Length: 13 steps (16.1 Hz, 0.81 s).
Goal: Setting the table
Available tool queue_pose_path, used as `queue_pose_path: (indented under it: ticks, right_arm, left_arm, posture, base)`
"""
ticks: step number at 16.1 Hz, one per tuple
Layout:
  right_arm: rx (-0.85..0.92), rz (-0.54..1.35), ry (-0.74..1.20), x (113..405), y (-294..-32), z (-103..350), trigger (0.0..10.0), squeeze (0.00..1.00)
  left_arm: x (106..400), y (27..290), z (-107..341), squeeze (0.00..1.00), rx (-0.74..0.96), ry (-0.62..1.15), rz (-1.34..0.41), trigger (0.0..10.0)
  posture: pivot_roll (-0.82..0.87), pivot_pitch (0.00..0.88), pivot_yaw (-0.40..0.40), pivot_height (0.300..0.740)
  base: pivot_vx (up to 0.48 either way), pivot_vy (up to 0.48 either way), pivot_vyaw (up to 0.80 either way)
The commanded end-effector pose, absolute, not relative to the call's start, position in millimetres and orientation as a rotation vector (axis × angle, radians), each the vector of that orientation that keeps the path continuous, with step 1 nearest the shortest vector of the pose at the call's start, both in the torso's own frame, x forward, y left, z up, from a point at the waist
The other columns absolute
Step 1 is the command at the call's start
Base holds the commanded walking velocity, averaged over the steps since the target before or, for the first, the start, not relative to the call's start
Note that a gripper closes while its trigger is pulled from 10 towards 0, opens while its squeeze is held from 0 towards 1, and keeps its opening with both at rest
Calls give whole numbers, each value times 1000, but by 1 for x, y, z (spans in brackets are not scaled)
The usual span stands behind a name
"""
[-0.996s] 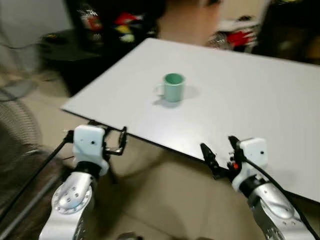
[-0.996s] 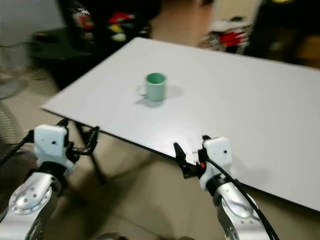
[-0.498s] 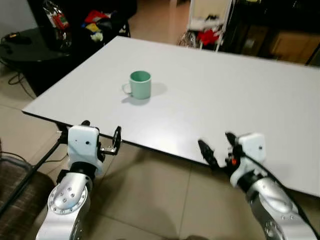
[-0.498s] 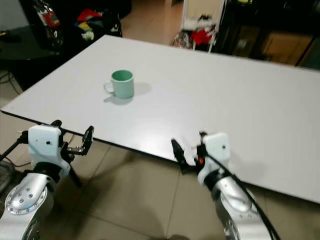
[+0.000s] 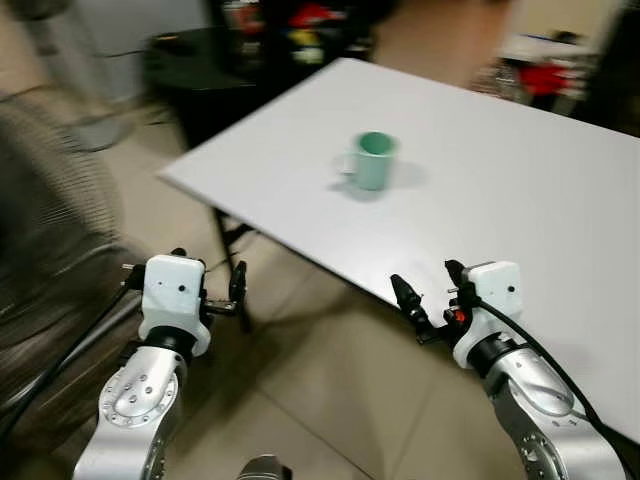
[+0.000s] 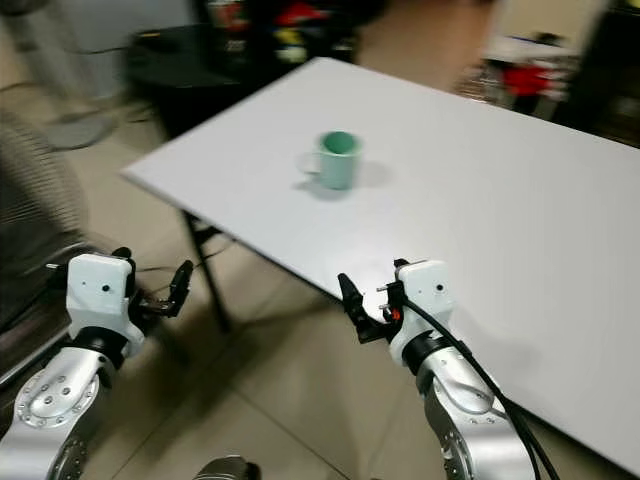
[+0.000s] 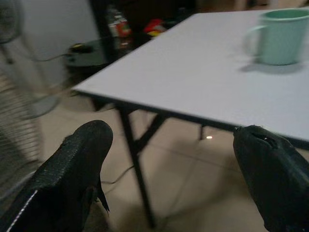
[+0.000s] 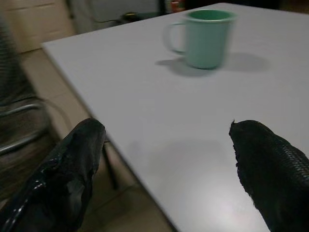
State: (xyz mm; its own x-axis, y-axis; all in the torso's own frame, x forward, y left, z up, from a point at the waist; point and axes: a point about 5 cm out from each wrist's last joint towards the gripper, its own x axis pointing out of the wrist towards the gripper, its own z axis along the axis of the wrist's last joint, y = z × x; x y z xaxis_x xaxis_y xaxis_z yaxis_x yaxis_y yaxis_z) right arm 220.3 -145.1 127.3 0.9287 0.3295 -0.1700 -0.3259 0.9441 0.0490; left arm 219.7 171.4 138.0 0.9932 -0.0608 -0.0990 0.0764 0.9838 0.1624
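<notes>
A mint green mug [image 5: 373, 160] stands upright on the white table [image 5: 500, 200], handle toward my left, near the table's left corner. Both grippers hang low in front of the table's near edge, well short of the mug. My left gripper [image 5: 210, 268] is open and holds nothing, out beyond the table's corner over the floor. My right gripper [image 5: 425, 282] is open and holds nothing, right at the table's edge. The left wrist view has the mug [image 7: 280, 36] far off above the table edge. In the right wrist view, the mug [image 8: 207, 31] sits beyond bare tabletop.
A large floor fan [image 5: 45, 210] stands close on my left. A black low table [image 5: 200, 60] with clutter behind it sits past the table's far left corner. Dark table legs [image 5: 228, 245] drop under the corner. Tiled floor [image 5: 330, 400] lies below both arms.
The camera has swung left, so the table and mug sit further right in the picture and the fan has come further into view. Both grippers stay open, and the mug has not moved on the table.
</notes>
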Motion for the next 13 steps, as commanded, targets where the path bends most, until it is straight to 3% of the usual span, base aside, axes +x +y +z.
queue_pose_path:
  ticks: [1, 11, 13]
  right_arm:
    - [32, 339, 178, 220, -144, 127, 10000, 0]
    - [38, 363, 148, 220, -133, 130, 10000, 0]
    - [119, 328, 133, 221, -136, 134, 10000, 0]
  left_arm:
    - [219, 175, 137, 0, 174, 105, -53, 10000]
    - [229, 166, 139, 0, 150, 107, -100, 10000]
    - [231, 164, 140, 0, 105, 115, -93, 10000]
  posture:
    - [20, 40, 30, 740]
    - [3, 26, 64, 740]
    - [11, 27, 61, 740]
  base:
    - [0, 0, 800]
    - [0, 0, 800]
    - [0, 0, 800]
